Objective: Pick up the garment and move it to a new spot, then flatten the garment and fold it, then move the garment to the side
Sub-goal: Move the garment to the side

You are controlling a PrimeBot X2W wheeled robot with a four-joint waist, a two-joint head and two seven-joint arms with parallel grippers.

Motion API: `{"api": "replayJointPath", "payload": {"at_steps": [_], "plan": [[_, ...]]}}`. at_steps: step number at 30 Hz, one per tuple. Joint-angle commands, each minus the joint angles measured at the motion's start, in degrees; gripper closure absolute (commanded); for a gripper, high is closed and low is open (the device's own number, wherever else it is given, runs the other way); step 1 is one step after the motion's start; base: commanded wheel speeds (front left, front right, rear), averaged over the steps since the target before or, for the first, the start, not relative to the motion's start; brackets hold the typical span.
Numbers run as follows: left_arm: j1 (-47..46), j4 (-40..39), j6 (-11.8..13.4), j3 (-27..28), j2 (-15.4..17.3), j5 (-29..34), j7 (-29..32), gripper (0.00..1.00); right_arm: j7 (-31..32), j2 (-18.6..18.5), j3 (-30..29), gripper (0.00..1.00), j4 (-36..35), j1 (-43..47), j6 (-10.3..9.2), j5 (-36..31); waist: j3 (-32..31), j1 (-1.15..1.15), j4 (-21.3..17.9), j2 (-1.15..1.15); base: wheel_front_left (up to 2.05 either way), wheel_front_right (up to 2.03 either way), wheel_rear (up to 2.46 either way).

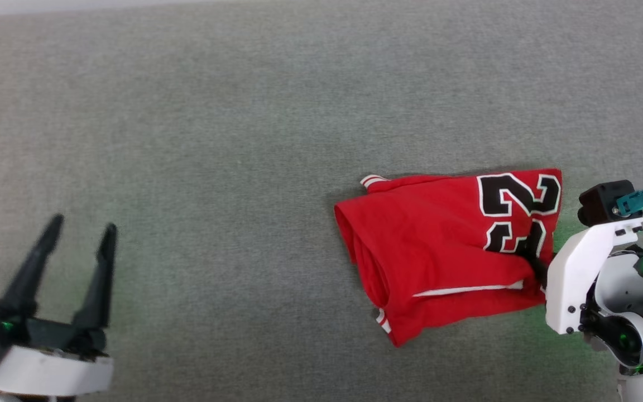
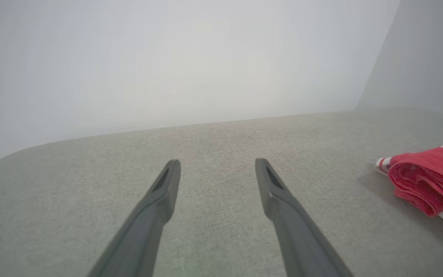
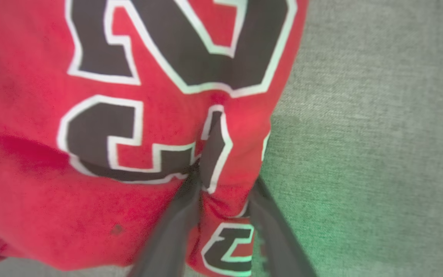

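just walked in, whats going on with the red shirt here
A two-armed robot is working on a red jersey that lies folded over on a grey fabric surface. Its right gripper is at the edge with the black print, jaws either side of a raised ridge of cloth; whether they pinch it tight is not clear. The left gripper hangs open over the surface, well apart from the jersey, touching nothing.
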Motion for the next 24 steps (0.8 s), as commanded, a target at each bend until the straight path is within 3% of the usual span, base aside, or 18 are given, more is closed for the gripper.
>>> {"api": "replayJointPath", "payload": {"at_steps": [1,11,24], "plan": [[-1.1,-0.8,0.1,1.7,-0.6,2.3,0.1,0.0,-1.6,-0.3,-0.4,1.0,1.6,0.8,-0.14,0.0,0.5,0.0,-1.6,0.0,0.0,0.0,0.0],[-1.1,-2.7,0.1,0.1,1.0,1.8,0.1,0.0,-10.0,-0.1,-7.1,1.0,-1.7,0.0,-0.12,0.0,2.3,0.0,-6.4,0.0,0.0,0.0,0.0],[-7.3,-12.5,0.1,-4.2,9.5,1.7,0.1,0.0,-15.3,3.9,-22.6,1.0,-11.3,2.9,-0.12,-1.9,8.8,0.0,-14.3,0.0,0.0,0.0,0.0]]}}
